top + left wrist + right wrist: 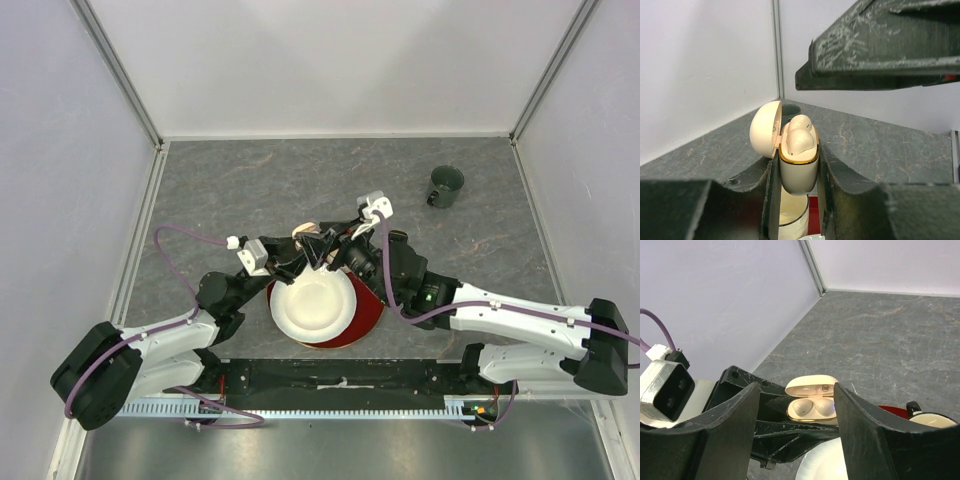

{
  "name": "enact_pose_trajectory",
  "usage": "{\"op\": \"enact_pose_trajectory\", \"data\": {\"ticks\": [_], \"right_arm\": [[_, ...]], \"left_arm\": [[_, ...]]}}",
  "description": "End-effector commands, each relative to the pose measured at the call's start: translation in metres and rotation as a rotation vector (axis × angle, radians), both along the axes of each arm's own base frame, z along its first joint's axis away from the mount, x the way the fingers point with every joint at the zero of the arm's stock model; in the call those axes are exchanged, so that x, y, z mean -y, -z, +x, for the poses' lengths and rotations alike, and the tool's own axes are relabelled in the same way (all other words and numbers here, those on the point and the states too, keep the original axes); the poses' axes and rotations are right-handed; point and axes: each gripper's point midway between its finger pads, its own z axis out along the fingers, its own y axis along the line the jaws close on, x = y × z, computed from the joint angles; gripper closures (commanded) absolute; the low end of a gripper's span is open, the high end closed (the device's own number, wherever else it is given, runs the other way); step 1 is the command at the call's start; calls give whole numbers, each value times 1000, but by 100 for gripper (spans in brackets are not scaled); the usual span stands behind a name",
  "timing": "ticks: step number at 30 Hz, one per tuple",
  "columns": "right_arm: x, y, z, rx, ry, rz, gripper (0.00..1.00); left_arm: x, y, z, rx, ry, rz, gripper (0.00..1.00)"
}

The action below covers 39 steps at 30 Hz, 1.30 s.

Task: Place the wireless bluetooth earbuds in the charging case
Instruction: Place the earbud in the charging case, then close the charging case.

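Left gripper [797, 162] clenches the smooth, rounded cream charging case [799, 177] by its sides; it is gold-rimmed, its domed lid hinged open, and held over the glossy red plate [372, 312]. Two white bean-shaped earbuds [800, 141] sit in its wells. Right gripper [795, 407] is released, its scuffed black fingers spread either side of the case

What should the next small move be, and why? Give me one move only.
Probably lower the right pincer onto the lid and tip it shut. The left pincer is clamped on the charging case, and both white earbuds appear seated in it. The lid stands open. The right pincer is open, empty and close to the case.
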Motion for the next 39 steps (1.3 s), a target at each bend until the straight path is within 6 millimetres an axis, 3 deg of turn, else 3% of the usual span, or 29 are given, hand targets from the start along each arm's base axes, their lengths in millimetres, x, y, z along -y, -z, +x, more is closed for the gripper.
{"op": "enact_pose_trajectory", "data": {"ticks": [1,5,11,20,27,32,39], "right_arm": [[23,-26,7,30,88,90,30],[39,-26,13,11,167,89,19],[48,-18,27,-23,258,-16,10],[49,-26,32,-42,224,-42,7],[35,-25,31,-70,129,-89,7],[24,-10,33,-141,71,-193,7],[30,18,50,-259,64,-199,7]], "left_arm": [[-13,-47,-14,159,-6,-120,98],[-12,-45,-17,160,5,-115,98],[-4,-35,-22,178,44,-30,98],[3,-18,-30,204,89,101,98],[9,-12,-32,205,122,154,98],[13,-12,-31,212,133,181,98],[14,-14,-30,220,135,182,98]]}}
